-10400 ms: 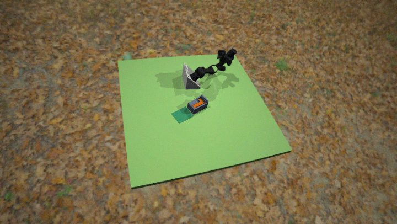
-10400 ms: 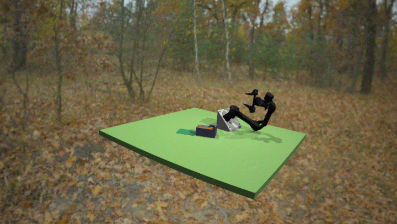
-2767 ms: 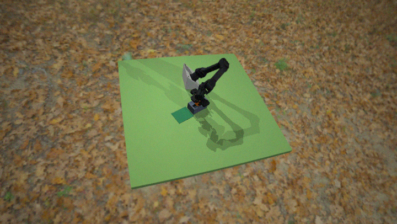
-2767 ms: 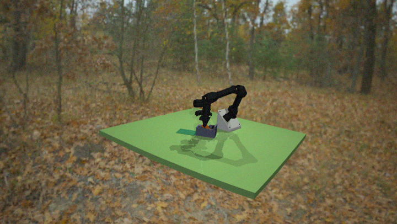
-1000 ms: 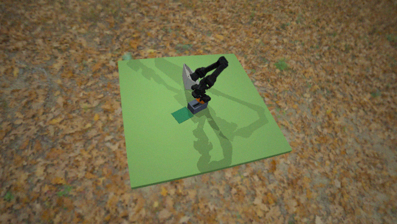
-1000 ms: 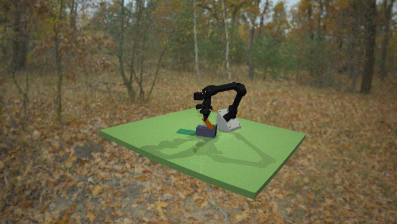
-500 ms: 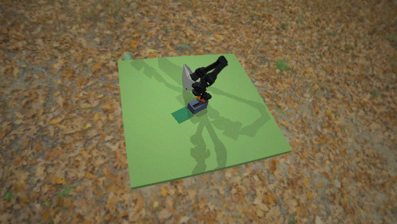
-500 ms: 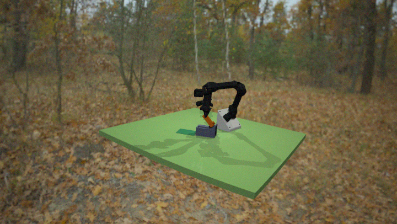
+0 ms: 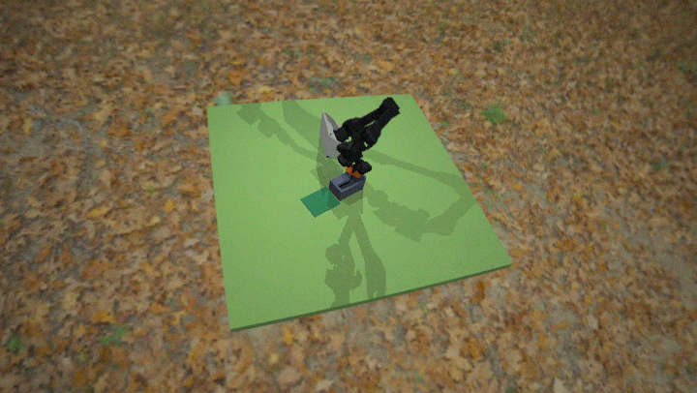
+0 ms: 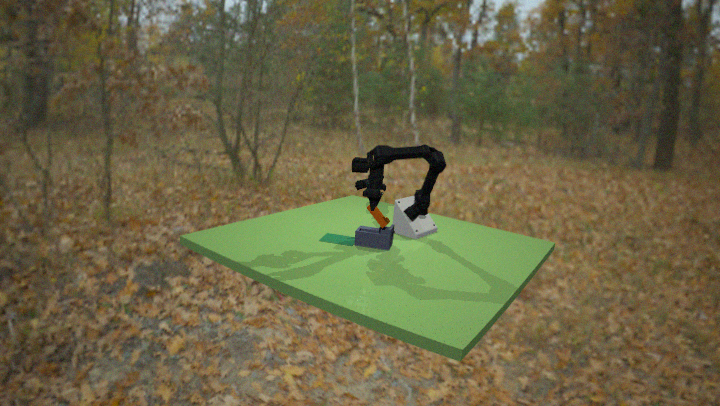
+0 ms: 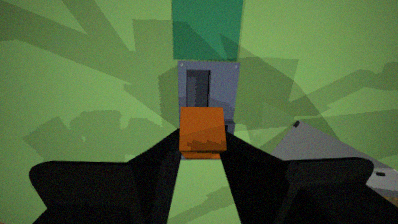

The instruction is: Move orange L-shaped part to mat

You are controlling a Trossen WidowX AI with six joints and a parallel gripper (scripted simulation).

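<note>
The orange part (image 9: 355,173) (image 10: 378,216) (image 11: 202,127) is tilted steeply, its upper end pinched in my gripper (image 10: 372,207) (image 11: 200,133). My gripper is shut on it, above the end of the tray nearer the arm's base. In the exterior view the part's lower end hangs at about the tray's rim; I cannot tell whether it still touches. The grey tray (image 9: 349,190) (image 10: 373,239) (image 11: 225,87) stands upright, and its long pocket shows dark and bare at the mat end. The green mat (image 9: 317,202) (image 10: 334,238) (image 11: 207,30) lies beside the tray with nothing on it.
The arm's light grey wedge base (image 9: 330,142) (image 10: 404,224) (image 11: 325,150) stands on the bright green table top (image 9: 273,258) (image 10: 312,272), close to the tray on the side away from the mat. Arm shadows cross the table top.
</note>
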